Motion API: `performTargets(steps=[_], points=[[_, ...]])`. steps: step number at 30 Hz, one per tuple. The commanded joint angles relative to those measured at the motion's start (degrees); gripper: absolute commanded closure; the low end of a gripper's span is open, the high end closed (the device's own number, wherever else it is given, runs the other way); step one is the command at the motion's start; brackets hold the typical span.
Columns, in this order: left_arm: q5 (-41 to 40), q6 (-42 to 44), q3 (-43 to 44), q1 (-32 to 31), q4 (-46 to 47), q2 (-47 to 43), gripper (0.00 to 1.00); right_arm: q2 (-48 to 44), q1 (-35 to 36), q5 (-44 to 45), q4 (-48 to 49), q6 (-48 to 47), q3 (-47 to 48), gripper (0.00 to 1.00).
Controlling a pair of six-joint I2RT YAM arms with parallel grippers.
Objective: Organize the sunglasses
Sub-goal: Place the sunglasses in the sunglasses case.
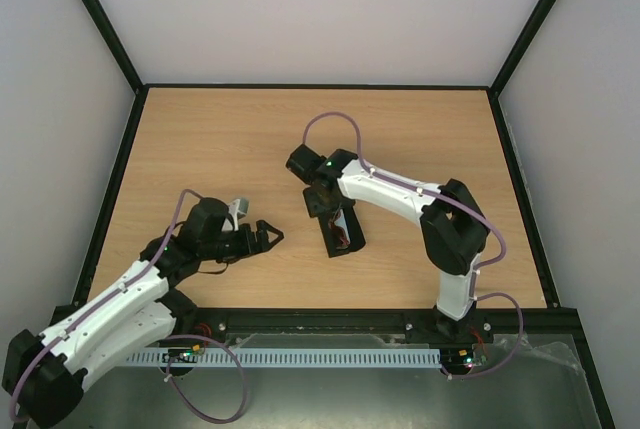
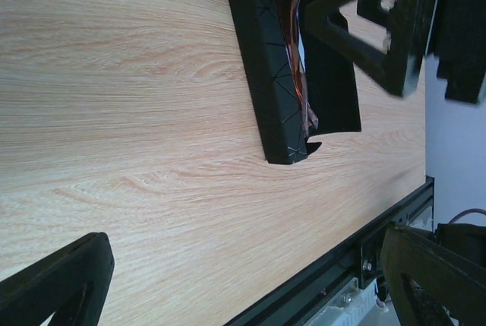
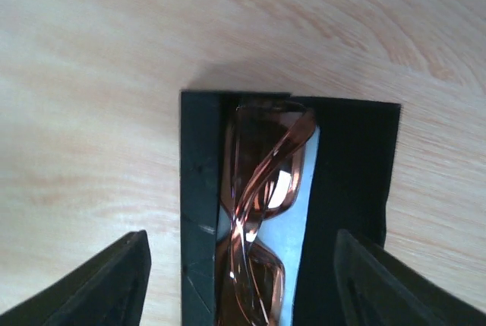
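The sunglasses [image 3: 262, 197], folded, with a thin brown frame, lie inside the open black case [image 3: 199, 189] on a light blue cloth [image 3: 301, 244]. The case lies on the table at centre [image 1: 330, 241]. My right gripper [image 3: 250, 288] is open and hovers straight above the case, one finger on each side of it, holding nothing. My left gripper [image 2: 250, 288] is open and empty, low over bare wood to the left of the case [image 2: 266, 60]. The sunglasses [image 2: 298, 52] also show in the left wrist view, with the right gripper's fingers [image 2: 395, 30] above them.
The case's flap [image 3: 353, 174] lies open flat on the far side from the left arm. The table's near black rail [image 2: 364, 242] runs close to the left gripper. Black frame posts and white walls [image 1: 320, 9] enclose the wooden table [image 1: 200, 139].
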Motion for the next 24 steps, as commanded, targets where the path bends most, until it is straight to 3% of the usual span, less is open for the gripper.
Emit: performTargets(steps=[1, 4, 13, 24], points=[[-1.6, -1.1, -0.1, -0.8, 4.9, 2.6, 0.01, -2.7, 3.1, 0.8, 0.6, 0.4, -3.2, 0.27], [-2.2, -1.3, 0.3, -1.0, 4.8, 2.2, 0.01, -2.4, 4.4, 2.2, 1.2, 1.4, -5.0, 0.25], [-3.5, -2.1, -0.3, -1.0, 3.2, 0.1, 0.01, 2.0, 6.2, 6.6, 2.2, 3.4, -6.2, 0.32], [-3.8, -2.0, -0.6, -1.0, 1.5, -1.7, 0.01, 5.6, 6.2, 6.2, 3.4, 3.2, -4.4, 0.33]])
